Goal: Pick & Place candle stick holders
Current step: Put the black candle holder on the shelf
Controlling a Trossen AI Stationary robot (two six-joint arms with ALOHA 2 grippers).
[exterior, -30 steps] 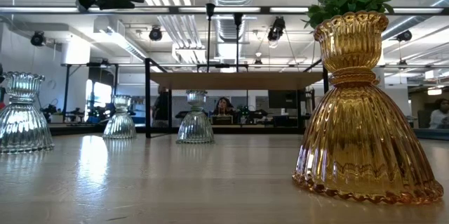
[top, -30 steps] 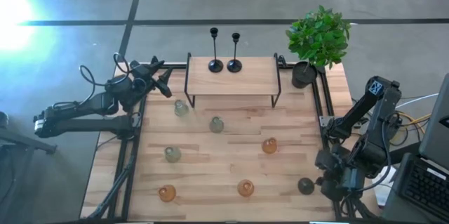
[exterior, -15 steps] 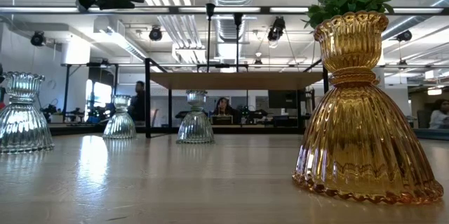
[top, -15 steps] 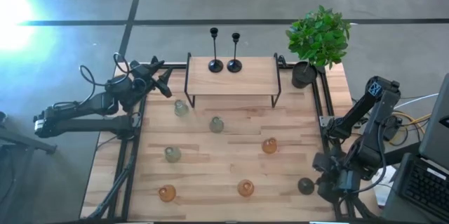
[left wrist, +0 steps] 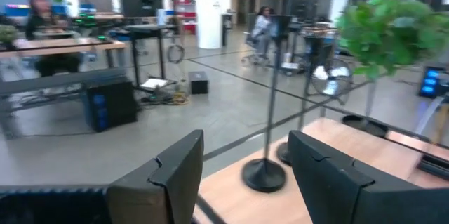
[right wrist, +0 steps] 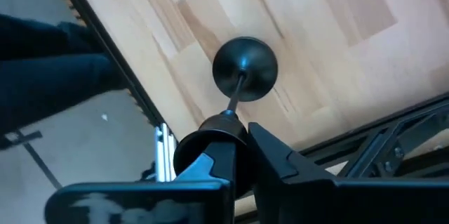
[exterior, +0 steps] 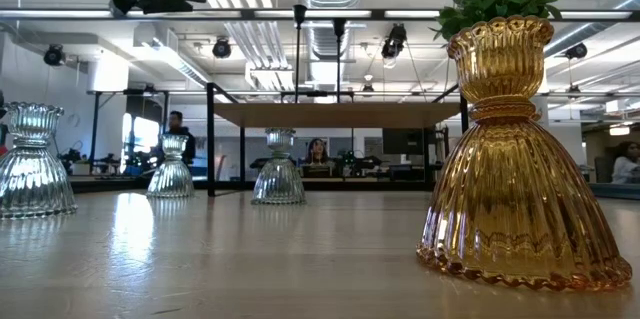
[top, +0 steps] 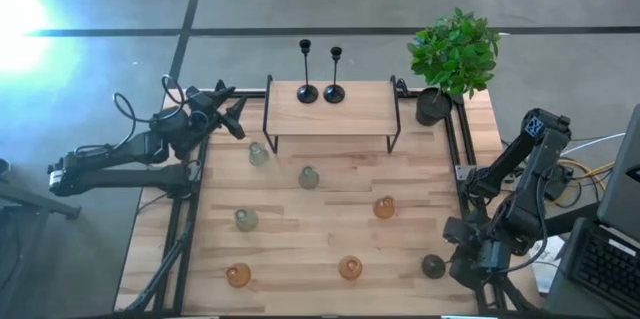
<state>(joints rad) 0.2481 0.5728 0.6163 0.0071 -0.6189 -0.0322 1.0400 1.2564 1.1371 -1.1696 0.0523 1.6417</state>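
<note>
A slim black candlestick [right wrist: 240, 76] stands at the table's near right corner, its domed base [top: 434, 265] on or just over the wood. My right gripper [right wrist: 242, 161] is above it, pointing down and shut on its top. Two more black candlesticks [top: 307, 92] [top: 334, 91] stand on their bases on the raised wooden shelf [top: 350, 114]. Pale green [top: 309, 177] and amber [top: 384, 208] glass holders stand on the table. My left gripper [left wrist: 245, 175] is open and level at the far left [top: 235, 119], facing the shelf. My right gripper pinches the candlestick's top cup [right wrist: 210, 136] between its two fingers [right wrist: 277, 164], coming from above and pointing steeply down. The stem runs down from the fingers to the round base [right wrist: 245, 69]. I cannot tell whether the base rests on the table.
A leafy plant in a black pot [top: 455, 54] stands at the far right corner. A black metal rail [top: 452, 159] borders the table on the right. One amber holder [exterior: 520, 159] stands close before the low camera. People are in the room beyond.
</note>
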